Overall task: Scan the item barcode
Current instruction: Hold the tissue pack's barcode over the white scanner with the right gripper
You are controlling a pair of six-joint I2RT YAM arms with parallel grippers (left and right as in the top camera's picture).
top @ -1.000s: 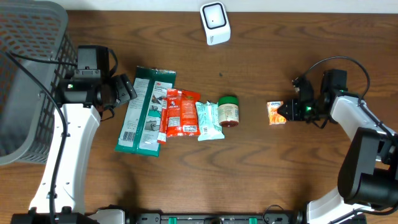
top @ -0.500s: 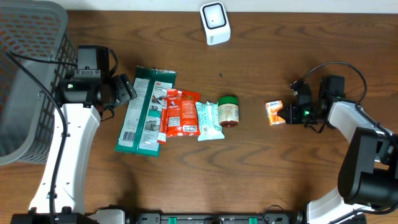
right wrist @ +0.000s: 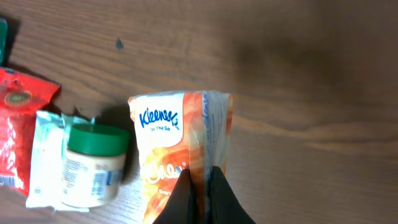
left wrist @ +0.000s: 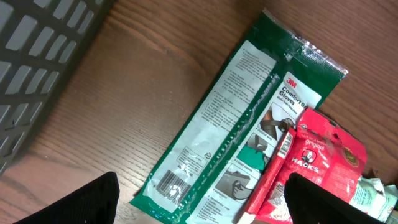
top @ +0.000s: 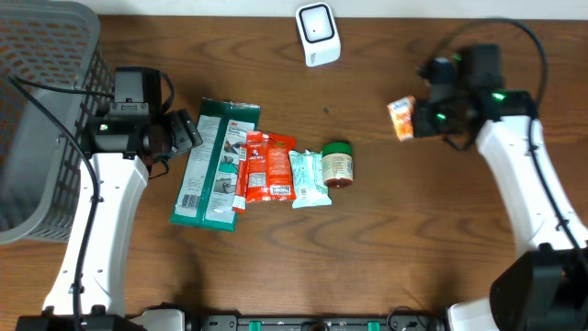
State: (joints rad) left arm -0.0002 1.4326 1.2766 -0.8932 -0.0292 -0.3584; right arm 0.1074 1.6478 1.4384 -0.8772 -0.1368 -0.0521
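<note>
Kleenex pack (right wrist: 177,149) sits pinched in the right gripper (right wrist: 200,179), left gripper (left wrist: 202,190) spread wide and empty

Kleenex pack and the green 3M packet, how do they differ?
The Kleenex pack is small and orange; the 3M packet is long and green. The Kleenex pack is pinched in the right tool; the 3M packet lies flat on the table. Both are soft plastic-wrapped packs.
</note>
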